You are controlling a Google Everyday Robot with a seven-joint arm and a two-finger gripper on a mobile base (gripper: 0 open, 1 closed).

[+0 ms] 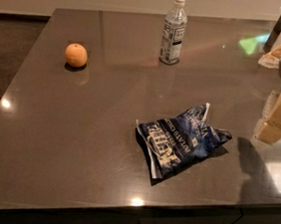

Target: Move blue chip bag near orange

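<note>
The blue chip bag (181, 139) lies crumpled on the dark countertop (78, 127), right of centre and near the front edge. The orange (76, 55) sits at the far left of the counter, well apart from the bag. My gripper (279, 121), with tan pads under a grey-white arm, hangs at the right edge of the view. It is above the counter, to the right of the bag and slightly farther back, and is not touching it.
A clear water bottle (174, 31) stands upright at the back centre. Some light-coloured packaging (273, 54) and a dark object sit at the back right corner. The counter's front edge runs along the bottom, with floor to the left.
</note>
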